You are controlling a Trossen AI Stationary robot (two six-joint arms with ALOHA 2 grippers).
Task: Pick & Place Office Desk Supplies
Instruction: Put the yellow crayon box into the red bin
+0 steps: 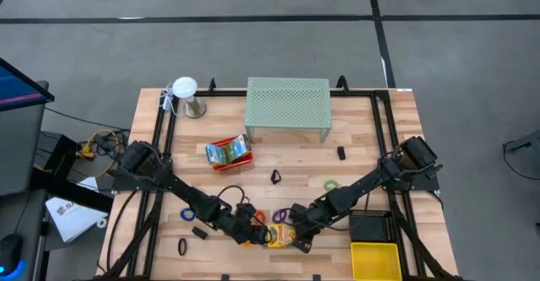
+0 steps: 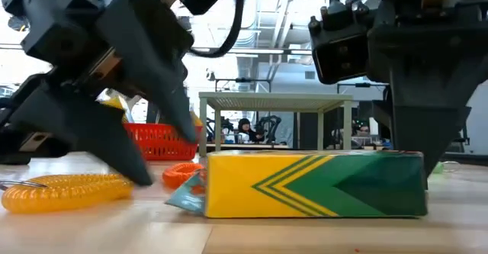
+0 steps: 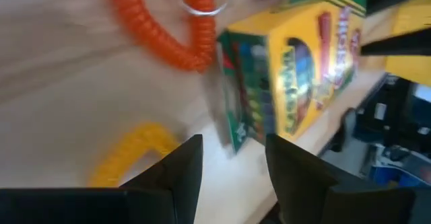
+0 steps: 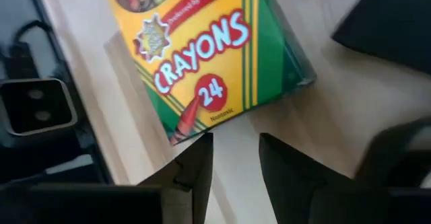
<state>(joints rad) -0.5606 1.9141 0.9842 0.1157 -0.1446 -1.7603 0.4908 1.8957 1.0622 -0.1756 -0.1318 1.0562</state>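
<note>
A yellow-and-green crayon box (image 1: 281,235) lies flat on the table near the front edge, one long side on the wood in the low view (image 2: 316,184). My left gripper (image 3: 232,163) stands open just left of it, facing its flap end (image 3: 239,103), with nothing between the fingers. My right gripper (image 4: 236,157) stands open on the box's right side, its fingertips just short of the printed face (image 4: 202,49). Orange (image 3: 161,29) and yellow (image 3: 128,157) coiled elastic loops lie beside the left gripper.
A red tray (image 1: 228,153) with more boxes and the mint mesh shelf (image 1: 287,108) stand farther back. Black (image 1: 371,226) and yellow (image 1: 375,260) trays sit at the front right. Small black clips (image 1: 275,177) and coloured loops (image 1: 332,185) lie scattered about.
</note>
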